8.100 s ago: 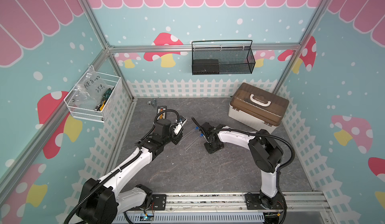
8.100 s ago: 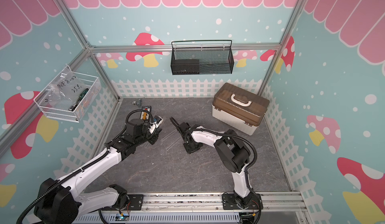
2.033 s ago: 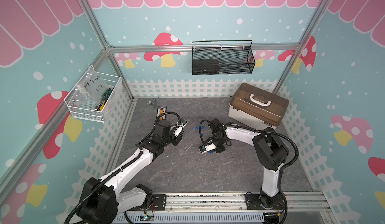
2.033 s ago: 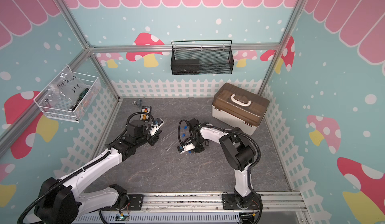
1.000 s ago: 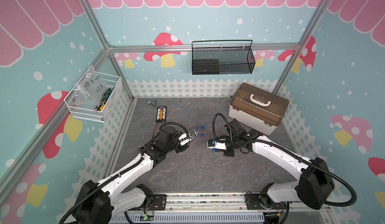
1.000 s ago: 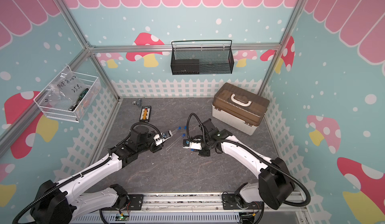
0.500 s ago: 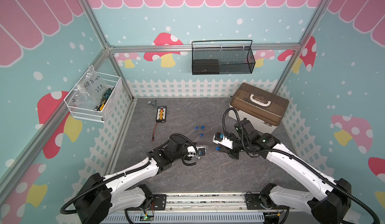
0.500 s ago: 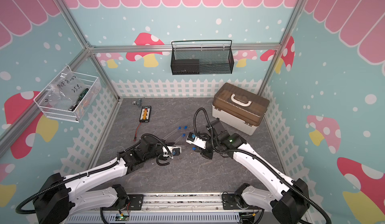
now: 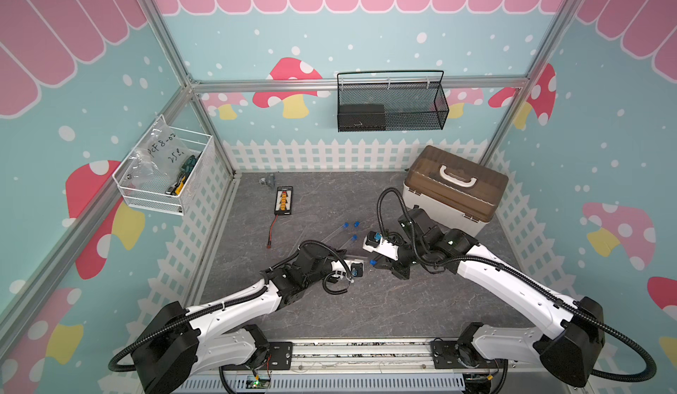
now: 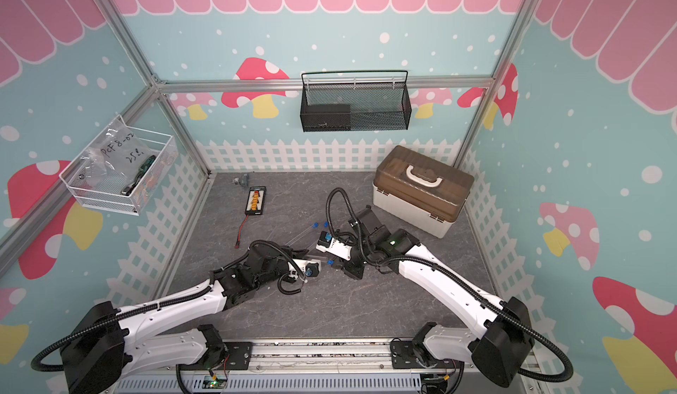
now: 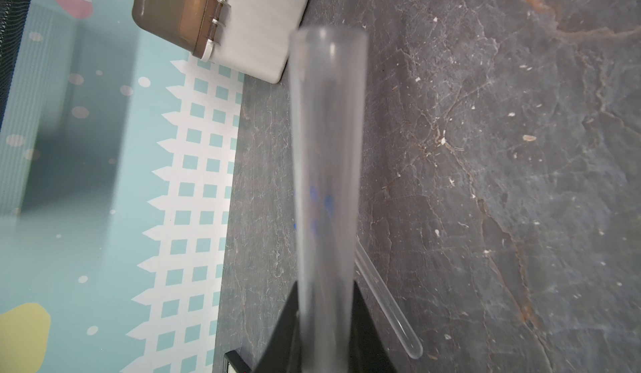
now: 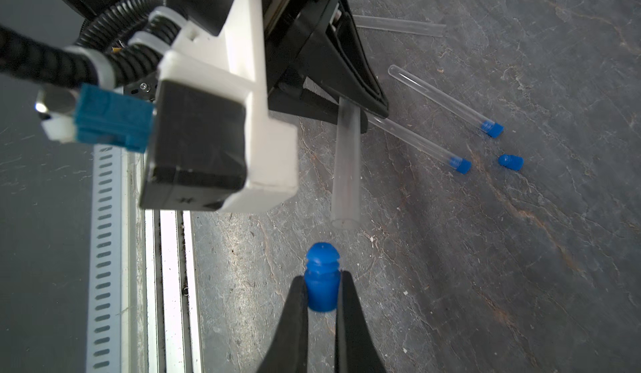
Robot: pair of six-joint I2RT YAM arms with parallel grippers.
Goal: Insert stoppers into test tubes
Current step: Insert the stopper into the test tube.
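My left gripper (image 11: 326, 284) is shut on a clear test tube (image 11: 327, 180). The open mouth of the tube (image 12: 345, 166) points at my right gripper (image 12: 322, 284). That gripper is shut on a blue stopper (image 12: 322, 277), whose ribbed tip faces the tube mouth across a small gap. In both top views the stopper (image 9: 373, 262) (image 10: 330, 262) hangs between the two wrists over the front middle of the table. Two stoppered test tubes (image 12: 447, 102) (image 12: 416, 142), a loose stopper (image 12: 510, 162) and an unstoppered tube (image 12: 399, 26) lie on the grey table behind.
A brown-lidded white case (image 9: 454, 187) stands at the back right. A black board with a red wire (image 9: 284, 199) lies at the back left. A black mesh basket (image 9: 390, 106) and a white wire basket (image 9: 165, 176) hang on the walls. The metal rail (image 9: 362, 350) runs along the front.
Over the last second both arms came forward from the lying tubes, the left carrying the tube and the right the stopper. The two tips now face each other closely.
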